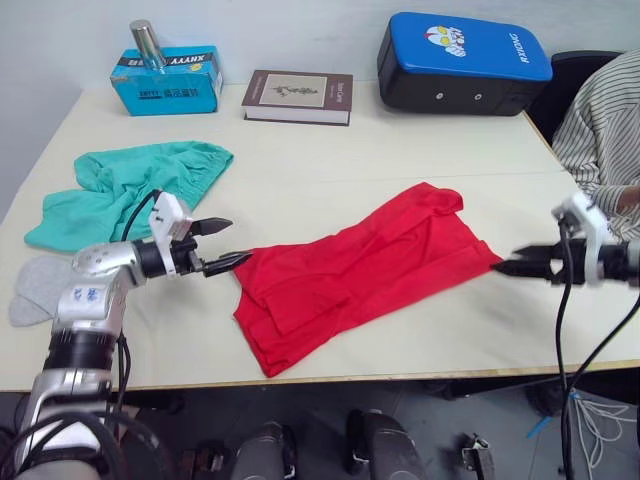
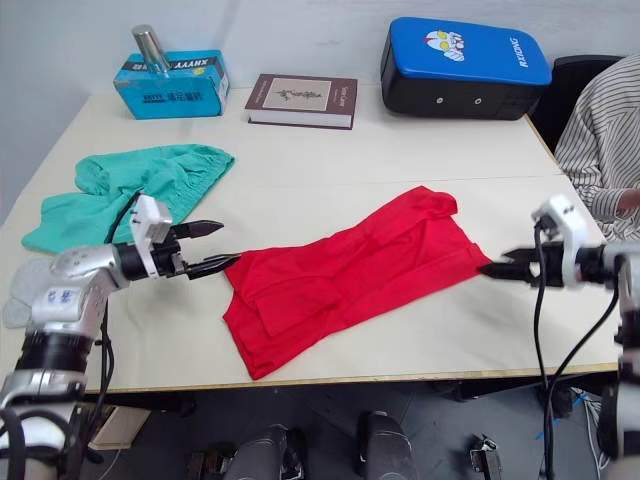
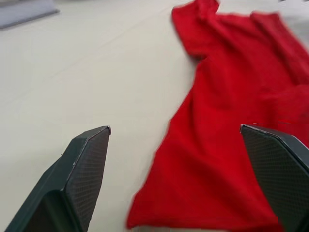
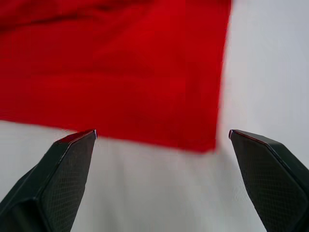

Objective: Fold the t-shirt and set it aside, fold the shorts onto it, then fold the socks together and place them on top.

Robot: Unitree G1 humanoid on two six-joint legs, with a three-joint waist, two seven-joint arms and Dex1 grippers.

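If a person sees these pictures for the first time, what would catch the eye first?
Probably the red t-shirt, lying partly folded across the middle of the table. An open tool sits at each end of it: the left tool and the right tool. Behind the left one lie the green shorts.

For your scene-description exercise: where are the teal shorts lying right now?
In the head views, the shorts lie crumpled on the robot's left side of the table, apart from the red t-shirt, behind the left gripper and in front of the blue box.

Office-like room: pale table (image 1: 330,180), book (image 1: 297,96), office chair (image 1: 570,75).
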